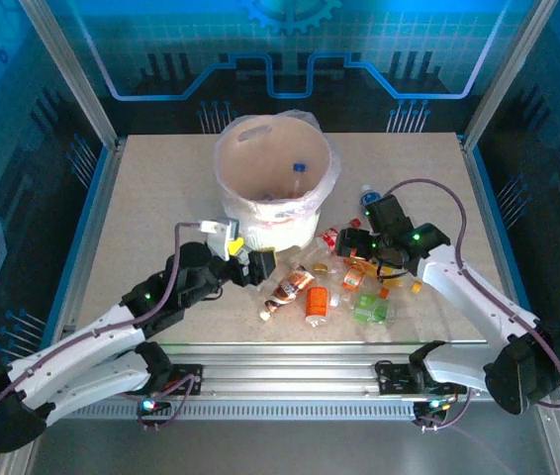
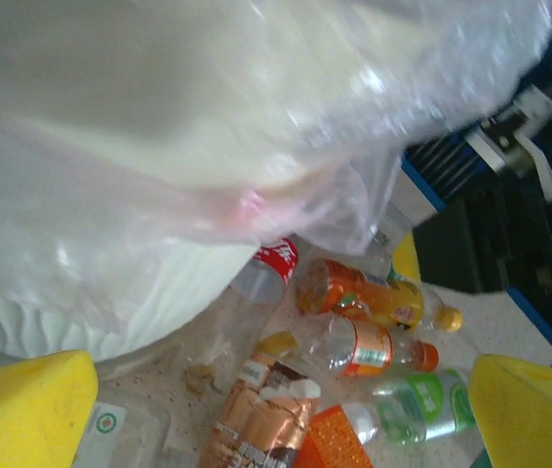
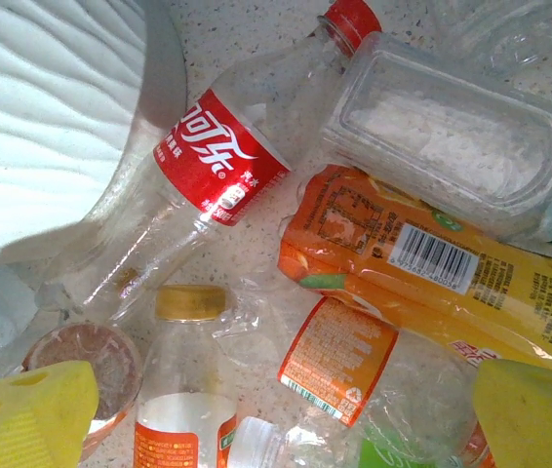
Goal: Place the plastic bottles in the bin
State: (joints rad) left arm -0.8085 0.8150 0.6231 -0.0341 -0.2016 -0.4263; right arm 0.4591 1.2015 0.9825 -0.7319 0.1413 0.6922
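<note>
One table [image 1: 151, 198] carried one bin [image 1: 272, 220], set toward the back at the middle, with bare surface on its left and along both side edges. Inside the bin stood one blue-capped bottle [image 1: 298, 176]. The plastic bottles [image 1: 317, 297] lay heaped at the bin's front right foot, perhaps nine of them (the clear ones blurred together from above). One stray bottle [image 1: 367, 196] lay apart, right of the bin. The left gripper [image 1: 256, 264] hung beside the bin's wall, and the right gripper [image 1: 357, 243] hovered over the heap's far side. Both had jaws spread wide, holding nothing.
</note>
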